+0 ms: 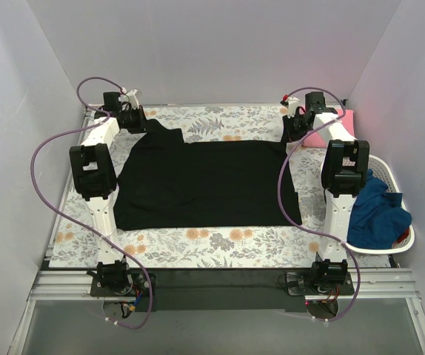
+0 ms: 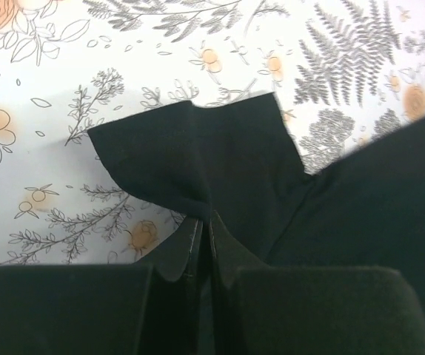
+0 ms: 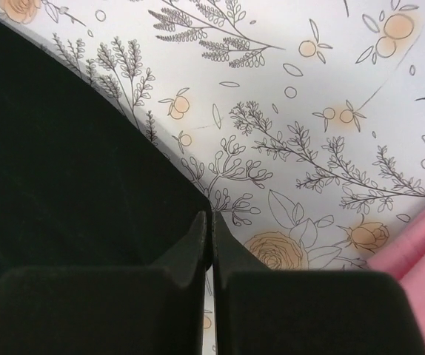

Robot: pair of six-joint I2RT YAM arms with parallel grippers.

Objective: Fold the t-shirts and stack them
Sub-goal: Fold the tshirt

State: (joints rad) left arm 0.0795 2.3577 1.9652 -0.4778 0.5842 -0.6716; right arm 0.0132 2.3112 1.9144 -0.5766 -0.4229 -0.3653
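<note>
Left gripper [image 2: 204, 228], seen from its wrist camera, is closed tight on a sleeve of the black t-shirt [image 1: 205, 185]. The cloth puckers into a small fold where the two tips pinch it. Right gripper [image 3: 212, 222] is also closed, its tips meeting right at the shirt's far right edge. Whether cloth is caught between them cannot be told.

From above, both arms reach to the far side of the table, the left at the far left sleeve and the right near the far right corner. The black shirt lies spread almost flat across the middle of the floral table covering [image 1: 198, 248]. A pink t-shirt [image 1: 335, 127] lies folded flat at the far right, just beyond the right gripper. A blue t-shirt [image 1: 375, 214] is heaped in a white basket [image 1: 409, 240] at the right edge.

The black shirt looks light, soft and limp. It will likely sag and drag rather than hold its shape, so a fold probably needs both far corners pinched at the edge and carried together.
</note>
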